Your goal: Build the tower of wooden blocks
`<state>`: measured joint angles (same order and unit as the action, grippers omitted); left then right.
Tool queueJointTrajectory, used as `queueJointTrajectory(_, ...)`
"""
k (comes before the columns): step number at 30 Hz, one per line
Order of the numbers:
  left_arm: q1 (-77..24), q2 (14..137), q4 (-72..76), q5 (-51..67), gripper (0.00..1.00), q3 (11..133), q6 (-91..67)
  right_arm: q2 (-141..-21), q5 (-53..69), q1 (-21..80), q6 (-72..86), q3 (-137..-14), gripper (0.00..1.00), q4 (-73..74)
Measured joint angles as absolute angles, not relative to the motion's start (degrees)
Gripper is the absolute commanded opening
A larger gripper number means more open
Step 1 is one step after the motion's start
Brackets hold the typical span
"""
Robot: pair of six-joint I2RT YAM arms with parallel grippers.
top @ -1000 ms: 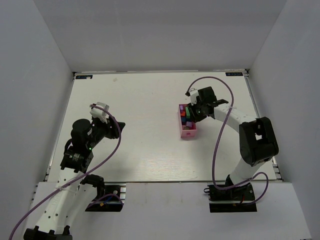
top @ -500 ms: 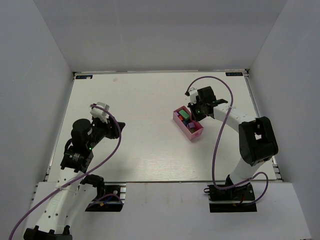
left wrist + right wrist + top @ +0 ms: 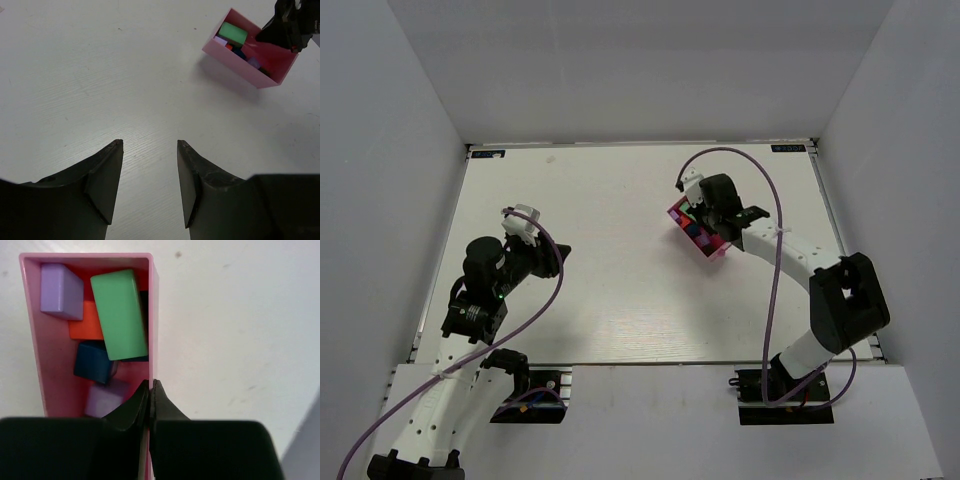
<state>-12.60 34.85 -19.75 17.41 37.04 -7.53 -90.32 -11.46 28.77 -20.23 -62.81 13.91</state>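
The wood blocks lie loose in a pink tray, not stacked: a long green block, two purple blocks, an orange block and a dark blue block. My right gripper is shut on the tray's right wall and holds the tray tilted above the table. The tray also shows in the left wrist view. My left gripper is open and empty, high over the table at the left.
White table with grey walls on three sides. The right arm arches over the right part of the table. A purple cable loops above each arm.
My right gripper has lifted and turned the pink tray, moving it up and left. The blocks still lie spread along the tray. The left arm has not moved.
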Motion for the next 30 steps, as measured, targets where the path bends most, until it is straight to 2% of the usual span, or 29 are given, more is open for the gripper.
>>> queueJointTrajectory(8, -12.60, 35.40, -19.73, 17.45, 0.57, 37.15, -7.53, -90.08, -32.29, 36.21, -34.96, -53.19, 0.00, -2.94)
queueJointTrajectory(14, -12.60, 35.42, -19.73, 17.45, 0.57, 37.15, -7.53, -94.67, -44.25, 40.51, -52.12, -44.05, 0.00, -26.06)
queueJointTrajectory(20, -12.60, 35.42, -19.73, 17.45, 0.57, 37.15, -7.53, -101.58, -49.67, 42.92, -68.69, -38.68, 0.00, -49.89)
queueJointTrajectory(22, -12.60, 35.42, -19.73, 17.45, 0.60, 37.15, -7.55, -104.73, -50.70, 43.46, -73.67, -37.43, 0.00, -57.28)
queueJointTrajectory(30, -12.60, 35.42, -19.73, 17.43, 0.61, 37.15, -7.53, -111.35, -53.23, 44.73, -82.52, -36.51, 0.00, -66.43)
